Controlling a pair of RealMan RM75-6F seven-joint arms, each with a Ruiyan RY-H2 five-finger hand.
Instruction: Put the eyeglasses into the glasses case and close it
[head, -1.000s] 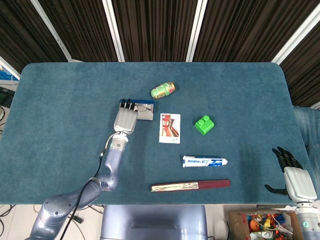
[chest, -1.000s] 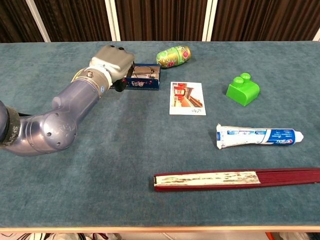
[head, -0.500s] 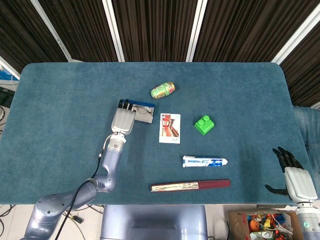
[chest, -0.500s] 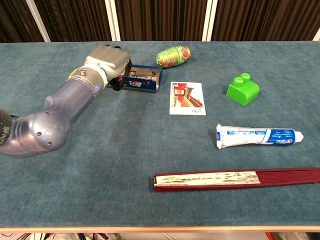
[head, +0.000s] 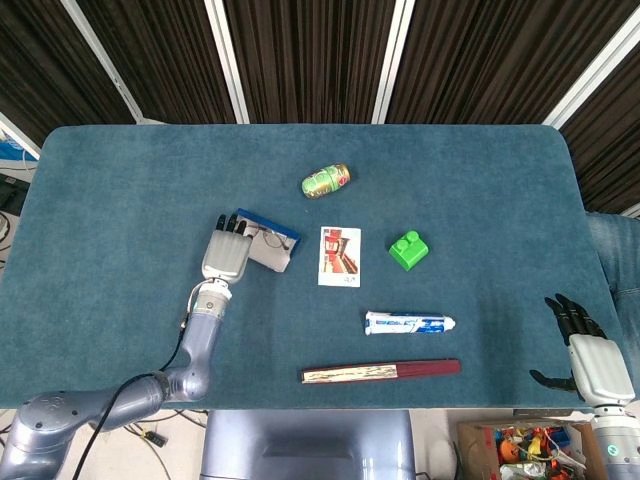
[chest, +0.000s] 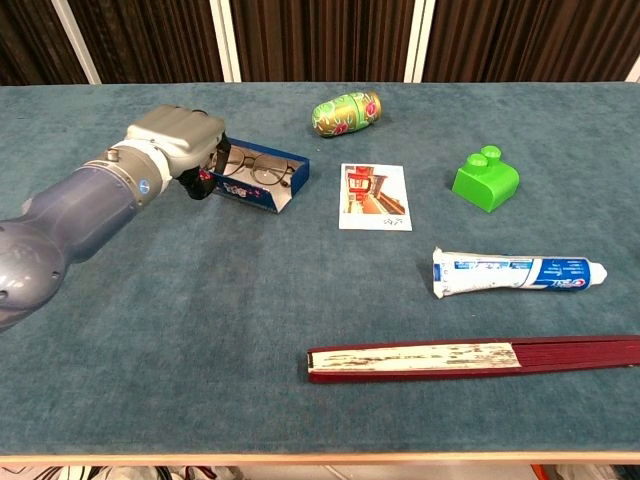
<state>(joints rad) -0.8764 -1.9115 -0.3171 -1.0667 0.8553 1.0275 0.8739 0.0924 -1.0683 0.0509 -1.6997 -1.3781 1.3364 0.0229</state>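
Observation:
The blue glasses case (head: 270, 241) lies open left of the table's middle, turned at a slant. The eyeglasses (chest: 250, 167) rest inside the case (chest: 264, 183), lenses showing. My left hand (head: 226, 255) is at the case's left end, and its fingers grip that end; in the chest view the hand (chest: 176, 148) hides part of the case's end. My right hand (head: 586, 349) hangs off the table's near right corner with fingers spread and nothing in it; the chest view does not show it.
A green patterned egg-shaped can (head: 326, 180) lies behind the case. A picture card (head: 339, 256) sits just right of it, then a green block (head: 409, 249). Nearer the front lie a toothpaste tube (head: 408, 323) and a folded red fan (head: 380, 371).
My left hand has drawn back to the left and toward the front edge, taking the case along. The case has swung to a slant and the eyeglasses inside now show. The right hand is still.

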